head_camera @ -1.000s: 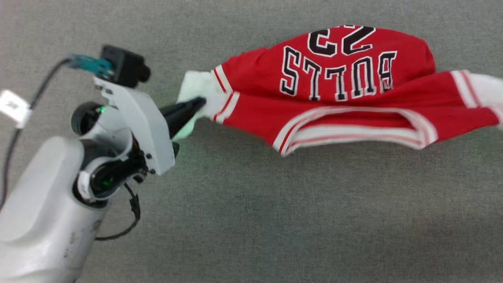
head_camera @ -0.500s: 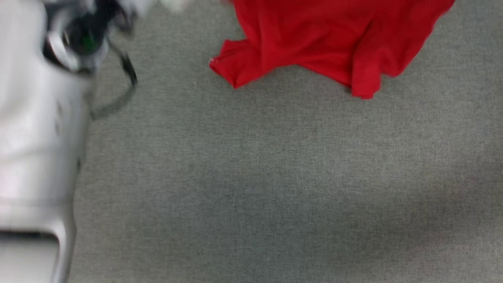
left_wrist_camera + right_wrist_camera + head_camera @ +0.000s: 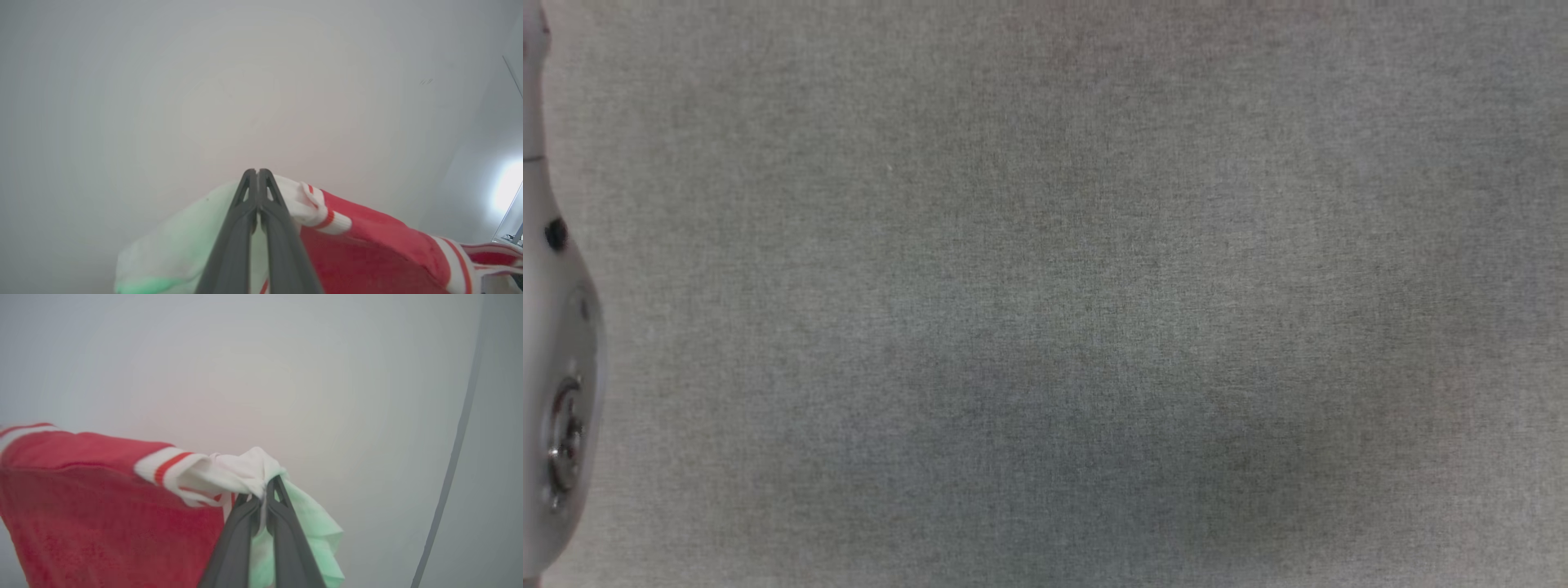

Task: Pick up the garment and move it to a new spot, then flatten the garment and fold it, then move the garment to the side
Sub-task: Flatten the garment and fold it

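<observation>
**Item: the garment** (image 3: 367,253) (image 3: 102,506). Red jersey shirt, white sleeves, white-and-red striped trim (image 3: 327,218).
- Position: held up off the ground and slung between the two grippers, one sleeve in each.
- In the left wrist view the red body runs from the fingers to the right and bottom edges of the frame.
- In the right wrist view it runs to the left and bottom edges.
- The lower hem lies past the frame in both wrist views, so how it hangs cannot be told.

**Sleeve cloth.**
- Left sleeve (image 3: 175,253): white with a green tint, bunched around the fingers.
- Right sleeve (image 3: 245,469): gathered in a knot at the fingertips, with a loose green-tinted flap (image 3: 314,531) falling to the right of them.

**Left gripper** (image 3: 257,175). Jaws pressed together, clamped on the white sleeve just beside the striped band.

**Right gripper** (image 3: 264,494). Jaws nearly together, pinching a thin fold of white sleeve cloth between them.

**Room ahead of the fingers.**
- Both wrist views: pale, blurred open background beyond the fingertips.
- Left wrist view: a bright patch (image 3: 508,183) at the right edge.
- Right wrist view: a thin dark line (image 3: 449,477) curving down the right side, well apart from the cloth.

**Ground.** In the head view, grey woven surface (image 3: 1045,294) spreads from edge to edge. A pale arm casing (image 3: 556,367) runs along the left border.
</observation>
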Robot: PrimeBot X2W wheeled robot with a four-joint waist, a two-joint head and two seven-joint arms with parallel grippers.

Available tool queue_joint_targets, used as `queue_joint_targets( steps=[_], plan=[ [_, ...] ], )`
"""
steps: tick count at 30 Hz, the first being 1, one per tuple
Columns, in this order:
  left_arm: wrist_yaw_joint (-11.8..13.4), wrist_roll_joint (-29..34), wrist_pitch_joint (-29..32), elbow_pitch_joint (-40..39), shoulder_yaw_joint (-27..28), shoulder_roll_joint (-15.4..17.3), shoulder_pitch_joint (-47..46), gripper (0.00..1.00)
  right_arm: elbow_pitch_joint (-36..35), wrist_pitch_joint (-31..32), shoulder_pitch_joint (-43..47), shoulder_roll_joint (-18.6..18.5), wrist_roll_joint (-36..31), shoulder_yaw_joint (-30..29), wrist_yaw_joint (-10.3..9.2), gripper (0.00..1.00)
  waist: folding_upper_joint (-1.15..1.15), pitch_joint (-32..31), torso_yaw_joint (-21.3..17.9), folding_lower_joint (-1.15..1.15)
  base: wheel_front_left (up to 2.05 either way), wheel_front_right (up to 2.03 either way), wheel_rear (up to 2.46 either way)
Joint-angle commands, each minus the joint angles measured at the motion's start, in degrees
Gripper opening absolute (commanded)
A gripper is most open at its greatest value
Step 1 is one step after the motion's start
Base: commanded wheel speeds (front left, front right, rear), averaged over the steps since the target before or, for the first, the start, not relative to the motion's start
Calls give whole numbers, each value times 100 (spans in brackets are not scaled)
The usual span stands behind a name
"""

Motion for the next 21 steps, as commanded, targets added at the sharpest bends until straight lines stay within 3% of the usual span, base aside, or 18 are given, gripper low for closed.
queue_joint_targets(
  steps=[1, 7, 10, 15, 21],
  plan=[
    [-102, 12, -80, 160, -27, 73, 52, 0, 43, -7, 88, -57, 102, 101, -11, 0, 0, -120, 26, 0, 0, 0, 0],
    [-325, -177, 49, 309, -357, 209, 906, 0, -481, 215, 1136, -554, 472, 806, -11, 0, 0, -228, 81, 0, 0, 0, 0],
    [-333, -435, 360, -247, -900, 294, 1766, 0, -1159, 358, 1969, -1005, 726, 1303, -11, 0, 0, -240, 100, 0, 0, 0, 0],
    [-332, -1218, 305, -1483, -1393, 856, 3672, 0, -2000, 347, 3305, -1697, 1190, 1815, -11, 0, 0, -304, 119, 0, 0, 0, 0],
    [-334, -1888, 237, -2680, -1802, 1637, 5736, 0, -2686, 408, 4544, -2283, 1408, 2277, -11, 0, 0, -495, 114, 0, 0, 0, 0]
  ],
)
